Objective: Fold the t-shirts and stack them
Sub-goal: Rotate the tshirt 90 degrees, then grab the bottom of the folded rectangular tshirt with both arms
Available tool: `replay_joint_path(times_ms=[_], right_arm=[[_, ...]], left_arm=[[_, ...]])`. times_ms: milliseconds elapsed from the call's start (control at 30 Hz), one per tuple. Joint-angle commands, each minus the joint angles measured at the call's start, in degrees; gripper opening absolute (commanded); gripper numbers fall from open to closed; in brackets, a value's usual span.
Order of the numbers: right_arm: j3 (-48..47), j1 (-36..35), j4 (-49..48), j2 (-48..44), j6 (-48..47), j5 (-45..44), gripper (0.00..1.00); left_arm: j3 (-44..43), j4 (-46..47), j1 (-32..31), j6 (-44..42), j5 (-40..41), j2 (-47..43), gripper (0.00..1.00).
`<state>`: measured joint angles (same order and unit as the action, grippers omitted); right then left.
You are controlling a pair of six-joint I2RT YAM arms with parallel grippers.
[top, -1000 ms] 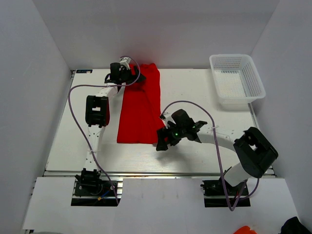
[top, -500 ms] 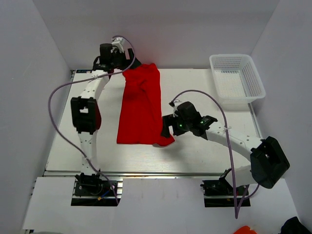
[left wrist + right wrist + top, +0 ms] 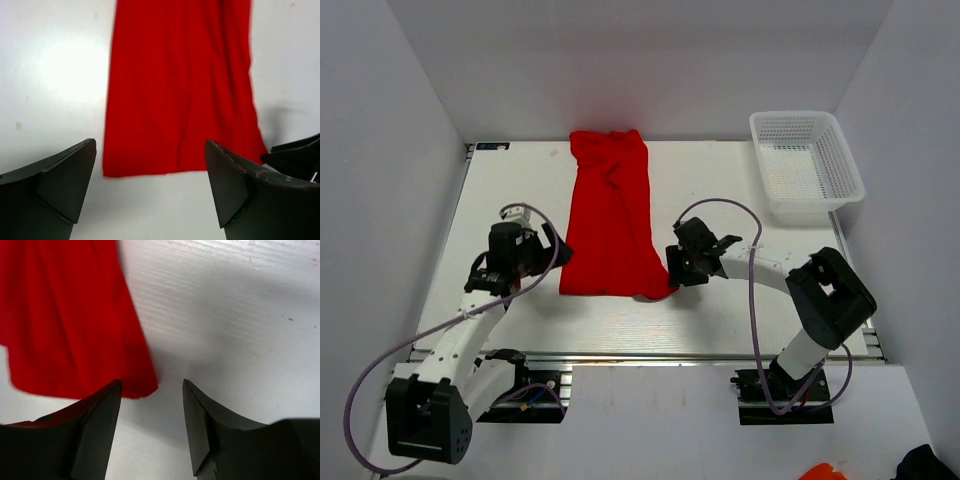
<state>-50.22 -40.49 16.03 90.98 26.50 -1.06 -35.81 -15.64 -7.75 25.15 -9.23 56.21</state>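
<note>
the left arm (image 3: 470,318) and right arm (image 3: 765,268) are slim white links joined by chunky black joint housings (image 3: 832,300), the bulkiest block sitting farthest back from the jaws, above a black base (image 3: 770,385). a thin lilac cable (image 3: 753,310) loops loosely from just behind the jaws back down each arm. the left gripper (image 3: 150,145) and right gripper (image 3: 151,385) carry matte black wedge fingers (image 3: 55,185), broad at the root, narrowing toward the tips, with faint scuffs along one inner edge.
</note>
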Motion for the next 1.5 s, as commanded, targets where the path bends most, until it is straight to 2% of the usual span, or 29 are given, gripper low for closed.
replay_joint_path(times_ms=[0, 67, 167, 200, 400, 433, 900, 1233, 1467], right_arm=[[-3.31, 0.24, -0.74, 2.53, 1.18, 0.35, 0.55], [-3.31, 0.32, -0.65, 3.85, 1.88, 0.27, 0.52], [-3.48, 0.59, -0.56, 4.64, 2.24, 0.44, 0.4], [-3.48, 0.41, -0.48, 4.73, 2.06, 0.53, 0.32], [-3.92, 0.06, -0.12, 4.21, 1.54, 2.81, 0.09], [-4.01, 0.15, -0.38, 4.21, 1.01, 2.9, 0.0], [-12.36, -3.89, 1.63, -0.36, -6.64, 6.07, 0.0], [-19.83, -11.18, 2.87, 2.36, -9.27, 7.83, 0.0], [-26.16, -15.76, 1.02, 6.75, -11.82, 5.9, 0.0]], left_arm=[[1.18, -3.25, -0.34, 6.58, 4.14, -6.36, 0.99], [1.71, -5.27, -0.34, 6.58, 4.92, -9.34, 0.99], [1.01, -7.65, -0.34, 7.37, 7.21, -11.55, 0.99], [0.49, -8.87, -0.34, 7.37, 7.21, -12.08, 0.99], [-1.89, -11.87, -0.34, 7.37, 7.21, -13.93, 0.99], [-1.89, -11.87, -0.34, 7.37, 7.21, -14.54, 0.99], [-1.37, -12.39, -0.34, 7.37, 7.21, -15.68, 0.99], [-2.42, -14.07, -0.34, 7.37, 6.6, -16.74, 0.99], [-4.17, -17.31, -0.34, 6.85, 6.07, -16.74, 0.99]])
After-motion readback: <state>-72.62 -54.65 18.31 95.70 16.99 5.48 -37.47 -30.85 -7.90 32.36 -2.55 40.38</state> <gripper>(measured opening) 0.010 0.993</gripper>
